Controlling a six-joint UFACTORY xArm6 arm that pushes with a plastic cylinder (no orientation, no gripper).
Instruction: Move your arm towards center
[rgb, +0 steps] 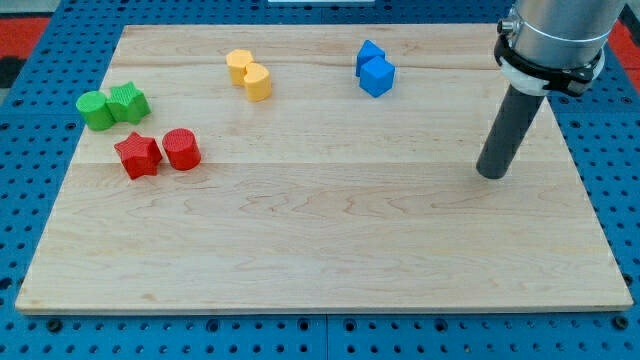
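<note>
My tip (492, 173) rests on the wooden board (320, 240) at the view's right, a little above mid-height. It stands apart from every block. The nearest blocks are two blue ones, a blue block (369, 56) and a blue cube (378, 77), touching each other up and to the left of the tip. Two yellow blocks (239, 65) (258, 82) touch at the top centre-left. A green cylinder (96, 111) and a green star (129, 102) sit at the far left. A red star (138, 155) and a red cylinder (182, 149) sit just below them.
The board lies on a blue perforated table (30, 200) that shows on all sides. The arm's silver and black body (550, 40) hangs over the board's top right corner.
</note>
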